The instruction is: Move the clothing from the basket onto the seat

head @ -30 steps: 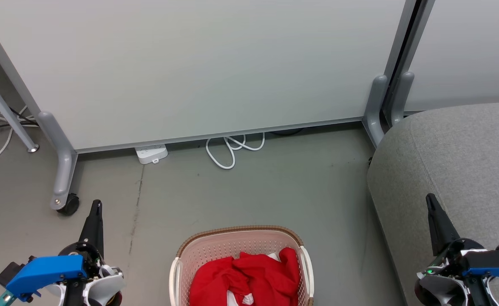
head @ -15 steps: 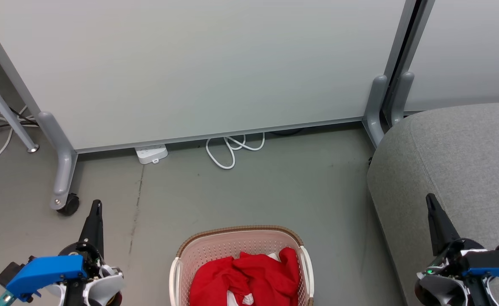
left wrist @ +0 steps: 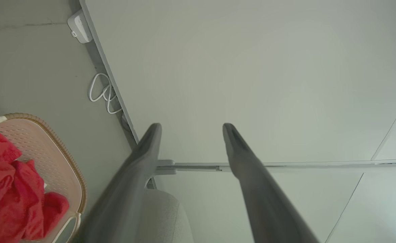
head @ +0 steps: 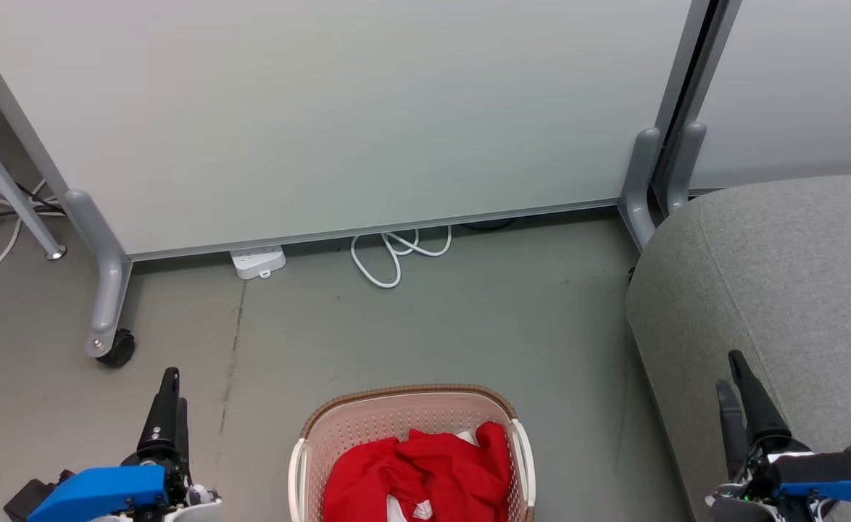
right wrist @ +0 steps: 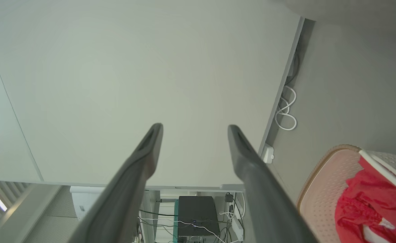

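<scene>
**Dark tapered fingers, blue wrist housings**

The left gripper (head: 172,386) and the right gripper (head: 728,370) are each built from two long, dark grey fingers (left wrist: 252,189), broad at the base and narrowed to rounded tips. In the right wrist view a shallow recessed slot is seen along the inner face near each tip. A bright blue housing (head: 99,487) with angular edges is mounted behind each gripper. White shell parts (head: 197,499) are fitted beside the blue on the left wrist. A small green light (head: 744,497) is lit at the right wrist. A pale dot on a left finger may be a screw, though it is too small to be sure.
</scene>
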